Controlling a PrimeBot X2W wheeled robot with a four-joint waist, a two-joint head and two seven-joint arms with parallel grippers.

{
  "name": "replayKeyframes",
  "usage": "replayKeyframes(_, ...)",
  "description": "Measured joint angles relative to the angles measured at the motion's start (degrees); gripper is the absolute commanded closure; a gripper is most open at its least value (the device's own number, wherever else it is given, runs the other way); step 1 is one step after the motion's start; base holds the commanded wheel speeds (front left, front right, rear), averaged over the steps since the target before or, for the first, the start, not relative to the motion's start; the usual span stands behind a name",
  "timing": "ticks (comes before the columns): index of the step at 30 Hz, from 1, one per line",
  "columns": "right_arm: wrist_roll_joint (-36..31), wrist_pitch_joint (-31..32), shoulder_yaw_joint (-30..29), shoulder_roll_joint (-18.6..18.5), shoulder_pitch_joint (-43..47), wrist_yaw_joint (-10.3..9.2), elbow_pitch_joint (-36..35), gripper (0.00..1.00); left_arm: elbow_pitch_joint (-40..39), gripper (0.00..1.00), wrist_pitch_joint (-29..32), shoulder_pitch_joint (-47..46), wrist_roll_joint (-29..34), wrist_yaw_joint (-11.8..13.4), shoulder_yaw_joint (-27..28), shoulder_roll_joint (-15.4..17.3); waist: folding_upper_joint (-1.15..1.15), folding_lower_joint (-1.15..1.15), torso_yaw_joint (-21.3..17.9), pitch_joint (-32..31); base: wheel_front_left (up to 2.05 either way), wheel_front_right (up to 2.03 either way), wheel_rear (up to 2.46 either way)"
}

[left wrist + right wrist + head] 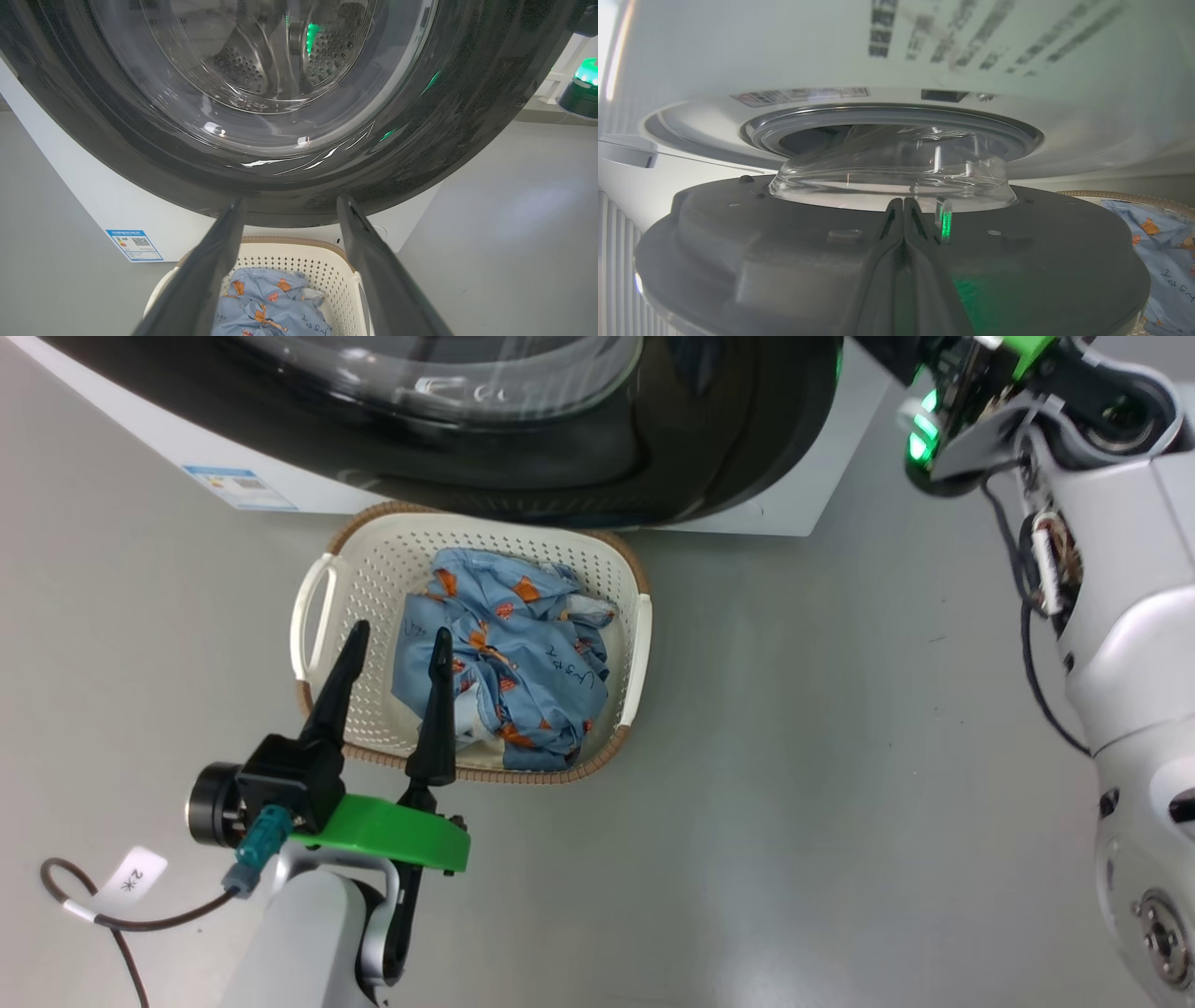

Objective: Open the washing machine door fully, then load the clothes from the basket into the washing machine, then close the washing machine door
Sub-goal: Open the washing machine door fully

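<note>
left end effector [400,631] spread wide and empty over the near left of the basket [373,553], where the clothes [509,658] lie. right end effector [903,203] pinched together at the inner face of the ajar washing machine door [728,448].

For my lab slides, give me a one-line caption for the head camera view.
Open left tool hovers over the basket of blue clothes, in front of the black washing machine door.
</note>
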Motion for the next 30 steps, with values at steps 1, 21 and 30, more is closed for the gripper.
replayKeyframes(1,0.0,0.5,0.0,0.1,0.7,0.0,-0.5,1.0,0.0,0.0,0.0,0.0,0.0,0.0,0.0,0.0,0.0,0.0,-0.1,-0.1,0.0,0.0,0.0)
replayKeyframes(21,3.7,8.7,1.9,2.3,14.1,-0.01,-13.3,1.0,0.6,0.0,0.0,0.5,0.1,0.0,0.7,0.0,0.0,0.0,-1.7,-3.5,0.0,0.0,0.0)
replayKeyframes(30,5.3,11.0,6.1,3.4,20.9,-0.01,-19.0,1.0,1.1,0.0,0.0,2.7,0.2,-0.1,1.6,0.0,0.0,-0.01,-2.8,-5.8,0.0,0.0,0.0)
